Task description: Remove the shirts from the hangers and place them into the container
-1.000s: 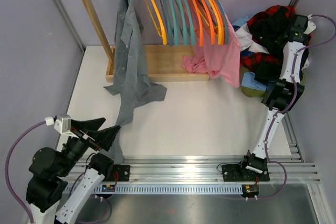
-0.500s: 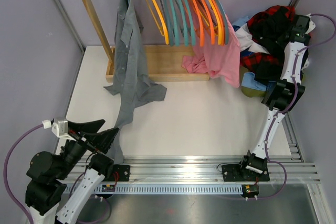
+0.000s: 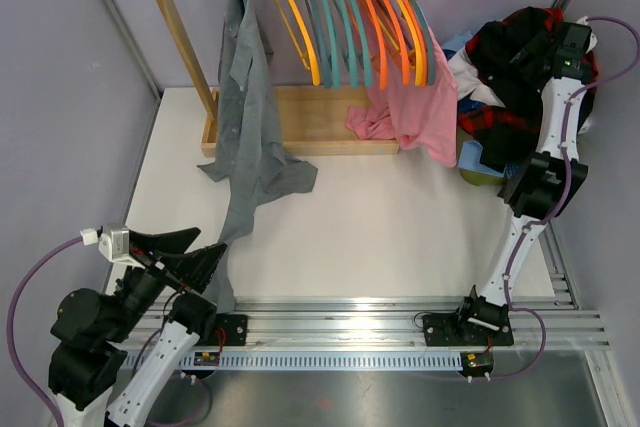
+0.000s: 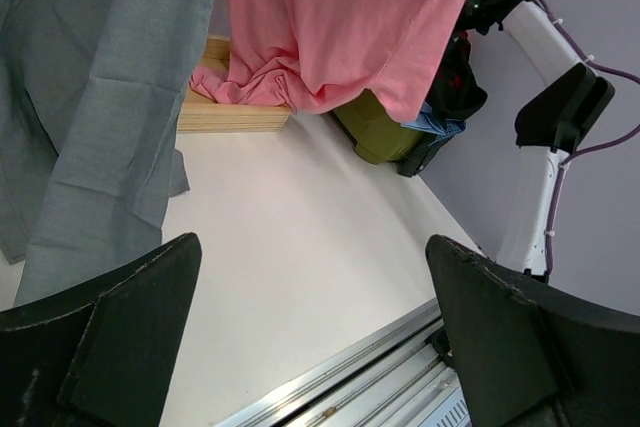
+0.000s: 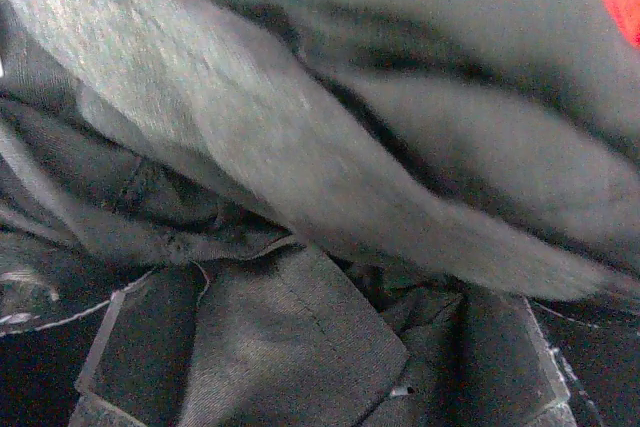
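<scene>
Looking down from above, you find the left gripper (image 3: 205,247) in the lower left of the frame, just beside the trailing hem of the grey shirt (image 3: 245,117). Its 2 dark fingers (image 4: 120,327) are spread wide in its wrist view, with nothing between them but bare table (image 3: 380,227). That grey shirt hangs from the rail of the wooden rack (image 3: 175,22) in the upper left, its lower part spilling over the wooden tray (image 3: 300,112) onto the table. The teal and orange hangers (image 3: 350,17) crowd the rail at top centre, and the pink garment (image 3: 415,112) droops from their right end. At the right edge, the yellow-green container (image 4: 375,132) is mostly covered by heaped cloth: the black shirt (image 3: 515,42) lies on top and the red-and-black plaid shirt (image 3: 490,117) below it. Your right gripper (image 3: 555,47) is pressed into the top of that heap, and its wrist view shows dark folds, but its fingers are wide open and grip no cloth.
</scene>
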Tool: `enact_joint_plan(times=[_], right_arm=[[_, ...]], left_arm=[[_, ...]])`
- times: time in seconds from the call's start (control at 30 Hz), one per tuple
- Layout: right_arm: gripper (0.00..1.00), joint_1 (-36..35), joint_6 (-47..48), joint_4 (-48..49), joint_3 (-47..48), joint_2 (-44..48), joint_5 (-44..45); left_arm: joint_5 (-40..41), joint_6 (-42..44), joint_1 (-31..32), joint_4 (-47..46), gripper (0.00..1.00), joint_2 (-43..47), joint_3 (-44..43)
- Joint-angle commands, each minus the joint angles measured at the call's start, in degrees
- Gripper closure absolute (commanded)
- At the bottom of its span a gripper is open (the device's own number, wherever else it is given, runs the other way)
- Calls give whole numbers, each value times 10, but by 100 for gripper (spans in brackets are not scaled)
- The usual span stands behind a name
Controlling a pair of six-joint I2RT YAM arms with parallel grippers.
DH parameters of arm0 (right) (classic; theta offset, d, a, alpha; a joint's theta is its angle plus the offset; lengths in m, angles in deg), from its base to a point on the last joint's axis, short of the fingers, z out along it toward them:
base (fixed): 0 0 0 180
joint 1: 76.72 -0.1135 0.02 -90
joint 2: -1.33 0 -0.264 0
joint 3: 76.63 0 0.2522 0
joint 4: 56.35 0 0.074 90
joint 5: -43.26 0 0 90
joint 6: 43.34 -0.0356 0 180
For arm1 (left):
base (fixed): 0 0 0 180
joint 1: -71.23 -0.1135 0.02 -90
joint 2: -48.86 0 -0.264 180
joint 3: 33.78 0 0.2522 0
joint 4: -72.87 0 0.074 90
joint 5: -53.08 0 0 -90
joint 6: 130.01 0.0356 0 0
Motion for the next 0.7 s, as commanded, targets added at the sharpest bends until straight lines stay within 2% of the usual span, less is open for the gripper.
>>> enact_joint_plan(times=[0.0,0.17,0.3,0.4,0.53,0.57,0.6,0.67], right_arm=[[1,-5,-12,-64,-27,88,10],[1,-5,-22,-32,9,178,20],[1,-9,-34,-9,-23,279,27],[1,-13,-47,32,-101,361,23],[0,-48,-61,194,-280,507,-44],[1,-89,-54,226,-357,574,-70],[1,-114,-43,286,-391,604,-89],[1,-181,-20,301,-433,648,-114]], left_arm=[[-13,-1,1,-26,1,0,5],[-21,-5,1,-41,1,-5,13],[-28,-4,1,-49,1,-14,14],[-31,-5,1,-56,1,-16,16],[-32,1,1,-61,1,-16,17],[-31,3,1,-63,1,-15,16],[-31,4,1,-60,1,-15,14],[-26,10,1,-58,1,-14,10]])
